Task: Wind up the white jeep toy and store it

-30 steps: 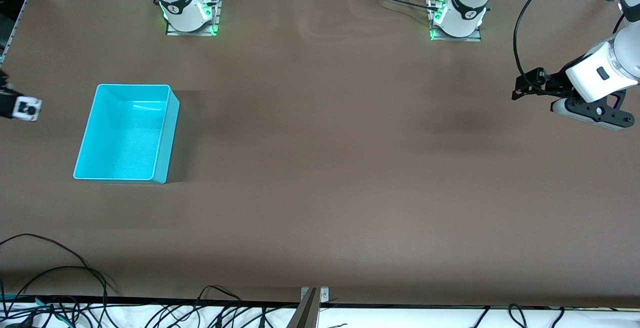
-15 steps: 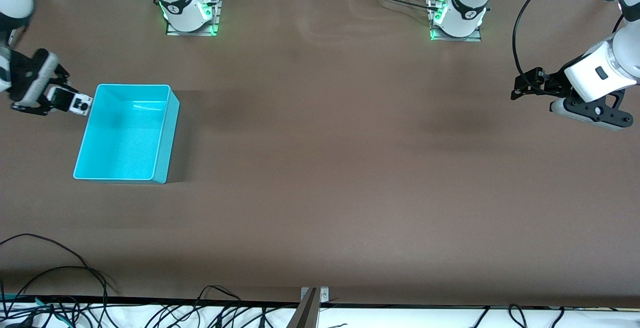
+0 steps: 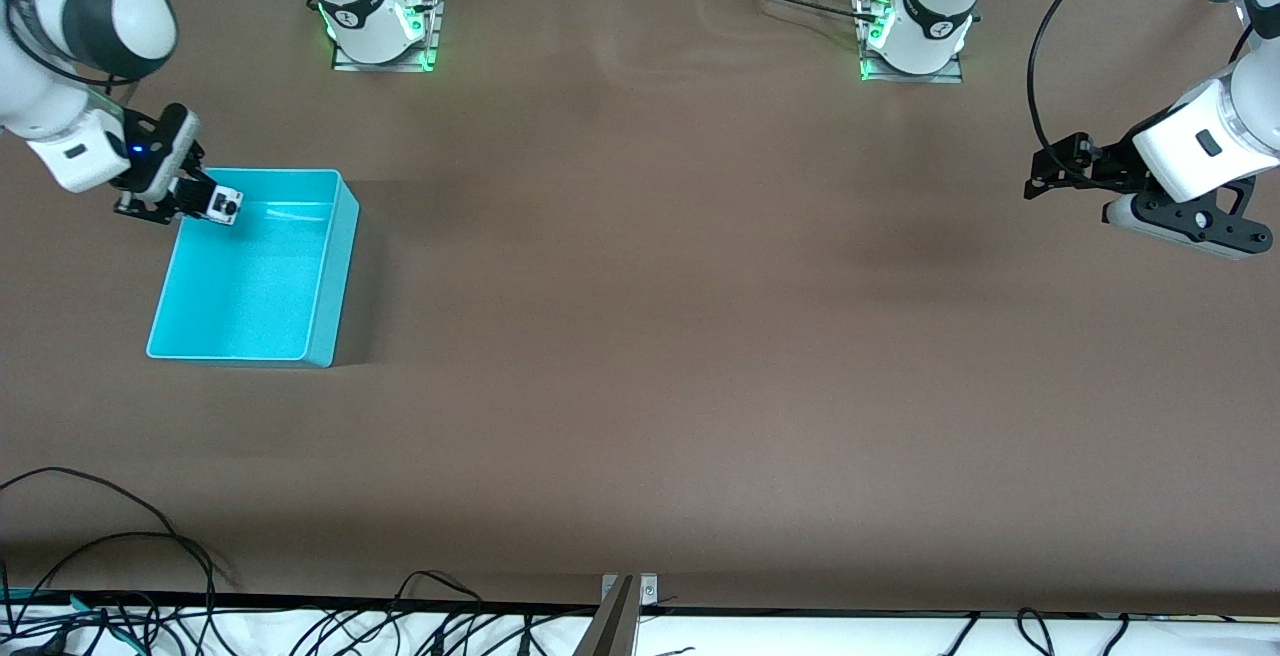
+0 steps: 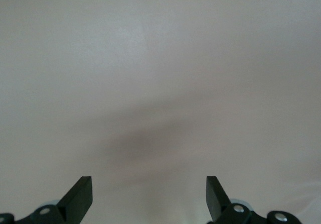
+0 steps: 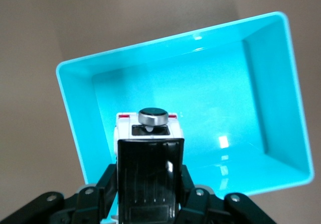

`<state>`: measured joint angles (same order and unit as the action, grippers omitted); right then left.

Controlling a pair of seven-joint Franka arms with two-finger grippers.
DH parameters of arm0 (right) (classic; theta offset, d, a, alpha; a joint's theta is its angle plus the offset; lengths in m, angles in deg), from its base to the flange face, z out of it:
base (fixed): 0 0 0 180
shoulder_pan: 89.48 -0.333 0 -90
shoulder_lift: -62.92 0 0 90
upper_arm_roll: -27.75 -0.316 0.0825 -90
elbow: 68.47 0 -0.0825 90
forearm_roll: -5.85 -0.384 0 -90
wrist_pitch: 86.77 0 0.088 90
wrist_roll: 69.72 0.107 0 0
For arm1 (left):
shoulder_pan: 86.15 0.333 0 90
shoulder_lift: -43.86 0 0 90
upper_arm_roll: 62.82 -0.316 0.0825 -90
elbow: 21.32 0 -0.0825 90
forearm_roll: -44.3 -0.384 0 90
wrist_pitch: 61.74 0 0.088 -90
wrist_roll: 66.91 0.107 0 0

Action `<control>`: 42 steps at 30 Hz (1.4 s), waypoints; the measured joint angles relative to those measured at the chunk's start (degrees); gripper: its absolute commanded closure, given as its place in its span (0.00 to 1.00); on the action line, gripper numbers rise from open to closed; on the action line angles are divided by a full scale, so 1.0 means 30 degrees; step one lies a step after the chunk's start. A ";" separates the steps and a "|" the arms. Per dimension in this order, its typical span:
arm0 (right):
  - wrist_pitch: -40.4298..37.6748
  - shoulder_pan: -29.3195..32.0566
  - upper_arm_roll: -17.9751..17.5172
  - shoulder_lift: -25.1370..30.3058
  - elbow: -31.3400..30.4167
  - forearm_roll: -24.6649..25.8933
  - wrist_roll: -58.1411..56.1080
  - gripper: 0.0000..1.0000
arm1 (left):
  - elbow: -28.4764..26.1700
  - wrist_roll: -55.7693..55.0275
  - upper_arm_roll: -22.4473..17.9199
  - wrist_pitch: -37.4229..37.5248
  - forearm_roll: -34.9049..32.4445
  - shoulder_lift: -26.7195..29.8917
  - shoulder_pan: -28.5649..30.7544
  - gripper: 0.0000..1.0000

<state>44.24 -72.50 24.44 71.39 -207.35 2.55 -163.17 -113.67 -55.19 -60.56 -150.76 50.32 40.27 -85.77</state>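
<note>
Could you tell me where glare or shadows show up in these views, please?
Right wrist view: bright glints on the turquoise bin floor beside the white jeep toy in the right claw. Left wrist view: a soft shadow on bare table beneath the open left claw. Front view: faint dark patches on the table.

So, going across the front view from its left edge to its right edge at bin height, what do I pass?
Right hand shut on the white jeep toy over the bin's corner → turquoise bin → bare brown table → left hand, open, waiting.
</note>
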 measured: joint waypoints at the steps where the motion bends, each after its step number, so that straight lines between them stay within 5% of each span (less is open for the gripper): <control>1: 0.0540 -0.0003 -0.0077 -0.0030 -0.0360 0.0004 -0.0050 1.00 | 0.0000 0.0000 0.0001 0.0010 0.0000 -0.0002 0.0000 0.00; 9: 0.4392 -0.0035 -0.0600 -0.0667 -0.2827 0.0018 -0.0103 1.00 | 0.0009 0.0000 0.0036 0.0024 0.0000 -0.0007 -0.0013 0.00; 20: 0.7612 -0.0016 -0.0553 -0.3096 -0.3208 0.0023 -0.0738 1.00 | 0.0026 0.0000 0.0041 0.0033 0.0000 -0.0014 -0.0024 0.00; 26: 0.8742 0.0043 -0.0253 -0.4542 -0.3202 0.0023 -0.1365 0.74 | 0.0032 0.0000 0.0048 0.0033 0.0000 -0.0015 -0.0026 0.00; 27: 0.8809 0.0045 -0.0211 -0.4679 -0.3198 0.0023 -0.1408 0.58 | 0.0033 0.0000 0.0049 0.0033 0.0000 -0.0015 -0.0026 0.00; 29: 0.8881 0.0049 -0.0165 -0.4838 -0.3192 0.0023 -0.1457 0.00 | 0.0036 0.0000 0.0049 0.0033 0.0000 -0.0016 -0.0027 0.00; 42: 0.8638 0.0049 -0.0125 -0.4810 -0.2859 0.0023 -0.1460 0.00 | 0.0038 0.0000 0.0049 0.0034 0.0000 -0.0020 -0.0028 0.00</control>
<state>70.16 -72.35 24.07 56.96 -215.92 2.62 -167.55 -113.55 -55.19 -60.42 -150.66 50.32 40.21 -85.85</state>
